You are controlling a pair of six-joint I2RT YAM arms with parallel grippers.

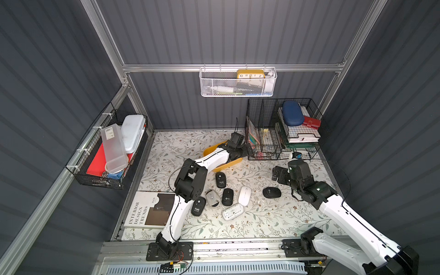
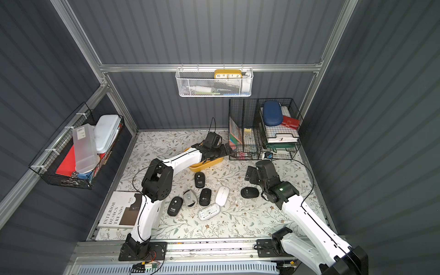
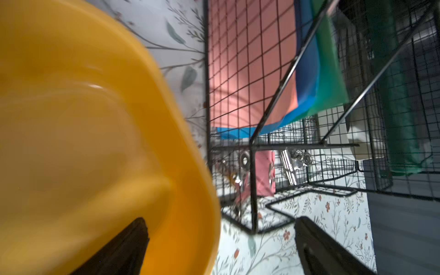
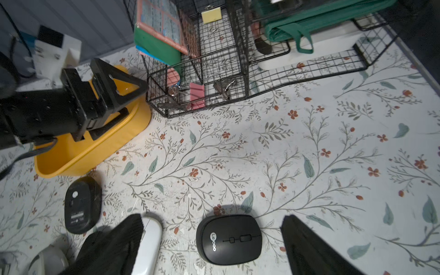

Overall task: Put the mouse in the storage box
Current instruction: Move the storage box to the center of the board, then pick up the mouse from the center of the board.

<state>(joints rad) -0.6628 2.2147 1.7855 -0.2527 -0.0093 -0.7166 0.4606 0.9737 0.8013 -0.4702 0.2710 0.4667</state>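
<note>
Mouse (image 4: 229,239), black with a Lecoo logo and buttons up, lies flat on the floral counter (image 4: 309,142) toward the right side, apart from the other mice and well away from the storage box (image 4: 95,152). The right tool (image 4: 212,247) hangs over it with fingers spread wide. In the right wrist view the mouse sits between the two fingers and touches neither, while one finger overlaps a white mouse (image 4: 151,235) lying near it. Across the counter, the left arm reaches to the yellow box, which stands at the back just beside a black wire organiser (image 1: 256,112). The left tool (image 3: 219,250) is likewise spread and pinches nothing. In the left wrist view one of its fingers lies over the box's inside and the other over bare counter beyond the rim. In both top views the remaining mice crowd the middle of the counter between the arms. A label-up mouse (image 1: 220,180) lies near the box's front wall, and closer to the front sit a grey mouse (image 1: 212,198), two more black ones and two white ones. A book (image 1: 147,209) titled Interior Design Trends lies at the front left, partly under the left arm.
</note>
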